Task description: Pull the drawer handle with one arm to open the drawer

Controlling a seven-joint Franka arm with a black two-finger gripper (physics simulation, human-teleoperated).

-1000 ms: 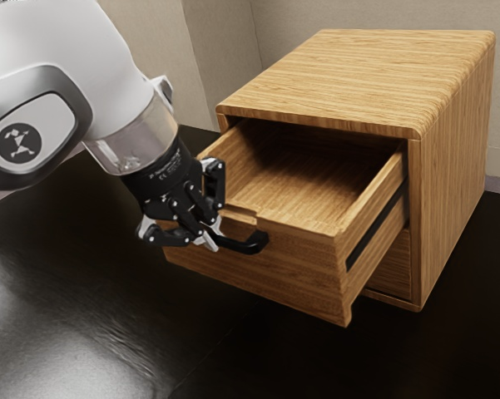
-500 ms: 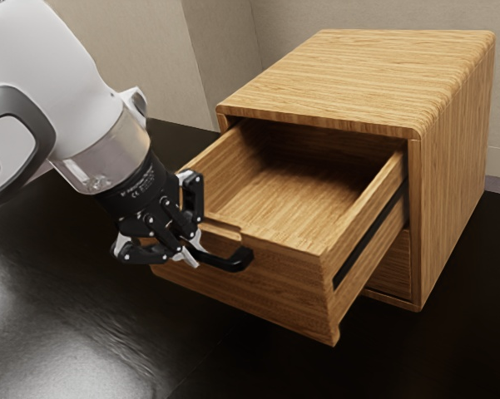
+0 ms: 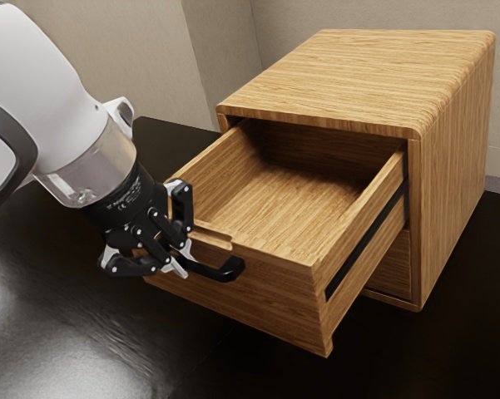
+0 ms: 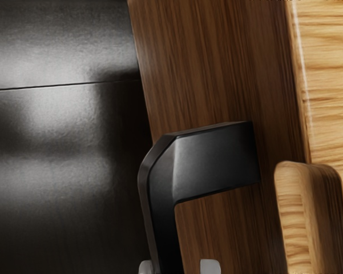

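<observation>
**A:** Start from the gripper (image 3: 180, 259). What is it doing?

**B:** It is pinching the black handle (image 3: 223, 269) near the handle's 9 o'clock end, gripping it from two sides. The wrist view agrees: the handle (image 4: 198, 164) sits right under the hand, against the dark wood of the drawer front.

**A:** Which way does the handle run?

**B:** In the exterior view its long axis goes from about 9 to 4 o'clock, along the front of the drawer (image 3: 258, 303). The gripper crosses the bar rather than lying along it, and that suits a pull.

**A:** And the drawer itself?

**B:** From the gripper, the drawer's box lies toward 2 o'clock. It is already drawn well out of the wooden cabinet (image 3: 374, 75), with its bare floor showing. The cabinet stands on the dark desk (image 3: 75, 349), farther off on the same 2 o'clock line.

**A:** So what does the next move turn on?

**B:** I'd say the slide line. The drawer travels along the 2-to-8 o'clock axis, so any more pull should go straight toward 8 o'clock, away from the cabinet. The grip is off-centre on the handle, so a sideways drag might skew the drawer on its runners.

**A:** How much is left?

**B:** Little, by my guess. The drawer looks close to fully open.
</observation>
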